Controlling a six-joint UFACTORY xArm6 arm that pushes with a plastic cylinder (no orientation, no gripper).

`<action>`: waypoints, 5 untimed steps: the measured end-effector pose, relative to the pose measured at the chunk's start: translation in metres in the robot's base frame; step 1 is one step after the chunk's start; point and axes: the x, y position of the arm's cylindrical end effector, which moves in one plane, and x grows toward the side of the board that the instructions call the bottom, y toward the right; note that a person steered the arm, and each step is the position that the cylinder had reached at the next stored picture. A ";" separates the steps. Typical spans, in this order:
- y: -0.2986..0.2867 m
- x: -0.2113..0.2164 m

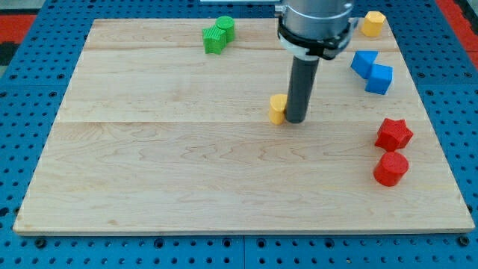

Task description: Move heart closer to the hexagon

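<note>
Mid-push: my tip (296,119) touching small yellow heart block (278,109), probably its right side. No jaws on this rod. Next: shove toward yellow hexagon block (372,23) across wooden surface (187,172).

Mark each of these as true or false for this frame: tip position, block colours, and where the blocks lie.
1. My tip sits just right of the yellow heart, at its edge. True.
2. The yellow hexagon lies at the view's bottom left. False: it lies at the top right.
3. Two red blocks, the red star above the red cylinder, lie at the view's right. True.
4. The green blocks touch the blue blocks. False: they are far apart.
</note>
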 end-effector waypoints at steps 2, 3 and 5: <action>-0.054 0.008; -0.049 -0.044; 0.021 -0.140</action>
